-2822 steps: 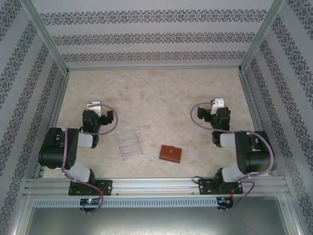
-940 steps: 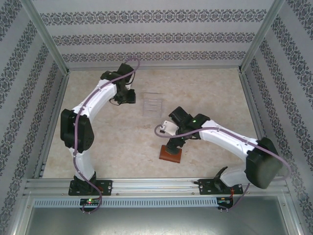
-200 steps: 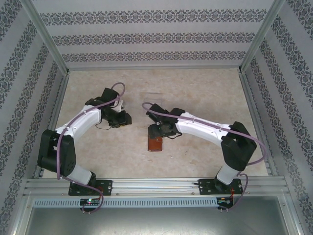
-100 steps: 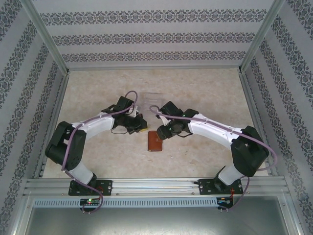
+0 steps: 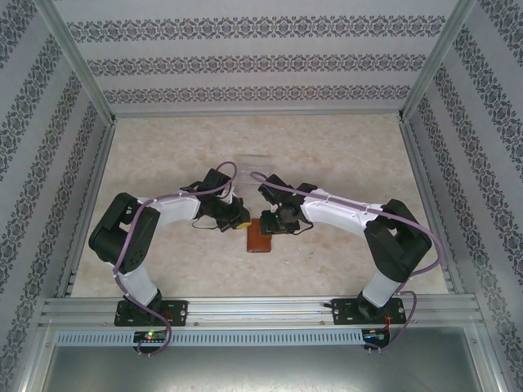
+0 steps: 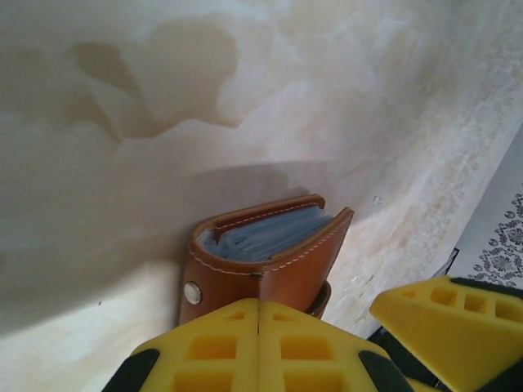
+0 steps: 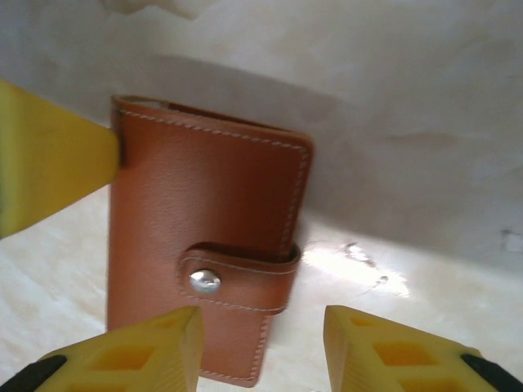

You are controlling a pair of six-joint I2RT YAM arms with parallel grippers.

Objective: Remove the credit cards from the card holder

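Observation:
The brown leather card holder (image 5: pixel 259 240) lies closed on the table, its snap tab (image 7: pixel 239 278) fastened. My left gripper (image 5: pixel 238 219) is shut with nothing between its fingers, and its yellow tips (image 6: pixel 260 306) rest against the holder's (image 6: pixel 274 265) side. The grey-blue slotted inside (image 6: pixel 265 233) shows at the holder's open end. No credit cards can be made out; they are hidden inside. My right gripper (image 5: pixel 273 224) hangs open just above the tab end of the holder (image 7: pixel 204 220), one finger (image 7: pixel 131 359) over the leather and the other (image 7: pixel 392 351) over bare table.
A clear ridged plastic rack (image 5: pixel 256 160) stands further back on the beige table (image 5: pixel 343 155). Patterned walls and metal rails enclose the table. The left gripper's yellow finger (image 7: pixel 45 163) touches the holder's corner in the right wrist view.
Over the last second both arms closed in on the holder. The left gripper moved right to its side and the right gripper settled over its far end. The holder stayed put.

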